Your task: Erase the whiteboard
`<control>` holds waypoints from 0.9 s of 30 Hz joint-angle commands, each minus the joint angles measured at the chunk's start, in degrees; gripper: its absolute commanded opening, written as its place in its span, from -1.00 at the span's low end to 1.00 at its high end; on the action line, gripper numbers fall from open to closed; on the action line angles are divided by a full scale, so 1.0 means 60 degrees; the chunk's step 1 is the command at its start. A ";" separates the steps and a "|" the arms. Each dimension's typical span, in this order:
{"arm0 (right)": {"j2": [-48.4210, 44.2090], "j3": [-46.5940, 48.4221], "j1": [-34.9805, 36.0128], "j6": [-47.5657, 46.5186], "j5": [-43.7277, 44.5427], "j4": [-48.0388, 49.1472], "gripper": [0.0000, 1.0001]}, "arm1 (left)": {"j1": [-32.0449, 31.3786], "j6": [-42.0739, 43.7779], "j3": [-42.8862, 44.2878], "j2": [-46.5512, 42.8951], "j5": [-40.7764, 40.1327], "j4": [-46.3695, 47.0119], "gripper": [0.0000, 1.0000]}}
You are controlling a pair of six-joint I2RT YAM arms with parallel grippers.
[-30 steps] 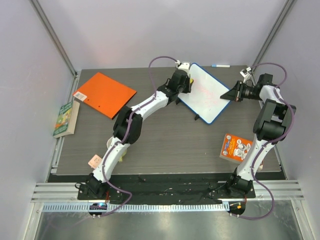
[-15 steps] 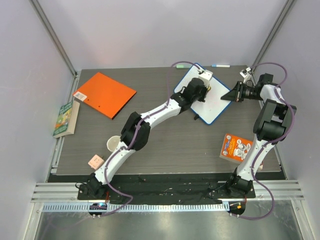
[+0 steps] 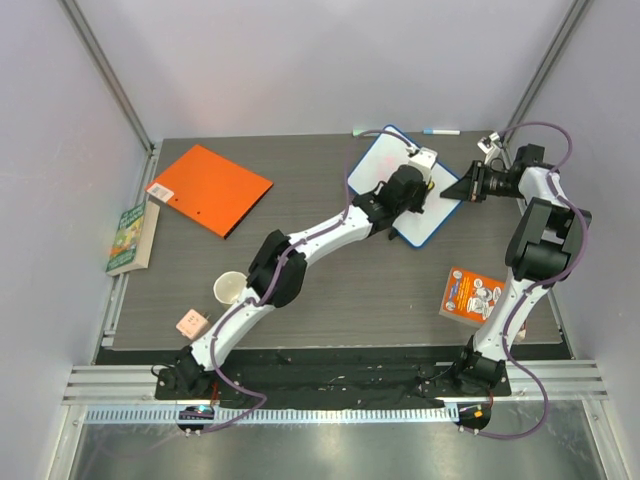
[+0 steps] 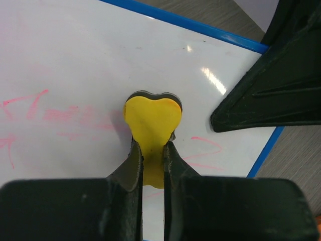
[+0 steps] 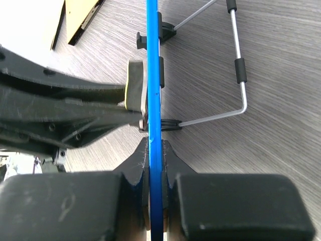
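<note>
The whiteboard (image 3: 385, 170) is white with a blue rim and stands tilted at the back of the table. Faint red marks (image 4: 60, 115) show on its face (image 4: 90, 60). My left gripper (image 3: 418, 190) is shut on a yellow eraser (image 4: 152, 118) and presses it against the board's face near the right edge. My right gripper (image 3: 462, 188) is shut on the board's blue rim (image 5: 153, 100) and holds the board edge-on. The eraser also shows in the right wrist view (image 5: 134, 93). A wire stand (image 5: 239, 60) sticks out behind the board.
An orange folder (image 3: 210, 188) lies at the back left, with a green book (image 3: 130, 238) at the left edge. A paper cup (image 3: 228, 289) and a small pink pad (image 3: 190, 322) sit near the left arm. A booklet (image 3: 472, 296) lies at the right. A marker (image 3: 440, 131) lies behind the board.
My left gripper has swept the eraser across the board from its left edge to near the right edge. The right gripper has kept its hold on the rim.
</note>
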 commanded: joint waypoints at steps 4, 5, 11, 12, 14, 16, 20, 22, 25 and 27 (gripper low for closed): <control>0.0337 0.0057 0.0519 -0.1509 0.1936 -0.0556 -0.97 | 0.1504 -0.1076 0.0106 0.0707 -0.1749 0.0043 -1.00; 0.0367 0.0116 0.0519 -0.1568 0.1863 -0.0774 -0.97 | 0.1592 -0.1164 0.0151 0.0751 -0.1954 -0.0102 -1.00; 0.0806 0.0717 0.0519 -0.2124 0.1760 -0.1728 -0.97 | 0.2193 -0.1956 0.0400 0.0912 -0.1241 -0.0455 -1.00; 0.0792 0.0732 0.0519 -0.2125 0.1803 -0.1728 -0.97 | 0.2193 -0.1956 0.0415 0.0913 -0.1064 -0.0470 -1.00; 0.0792 0.0732 0.0533 -0.2154 0.1818 -0.1714 -0.97 | 0.2120 -0.1840 0.0386 0.0898 -0.0712 -0.0441 -1.00; 0.0792 0.0732 0.0563 -0.2154 0.1862 -0.1714 -0.97 | 0.1828 -0.1635 0.0181 0.0811 -0.0448 -0.0193 -1.00; 0.0704 0.0703 0.0636 -0.2169 0.1921 -0.1728 -0.97 | 0.1140 -0.0889 -0.0245 0.0547 0.0050 0.0248 -1.00; 0.0675 0.0688 0.0680 -0.2169 0.1936 -0.1699 -0.97 | 0.0730 -0.0712 -0.0172 0.0518 0.0255 0.0233 -1.00; 0.0660 0.0674 0.0782 -0.2169 0.2023 -0.1699 -0.97 | 0.0378 -0.0623 -0.0025 0.0619 0.0679 0.0029 -1.00; 0.0631 0.0674 0.0826 -0.2125 0.2126 -0.1655 -0.97 | 0.0246 -0.0638 0.0048 0.0678 0.0798 -0.0279 -1.00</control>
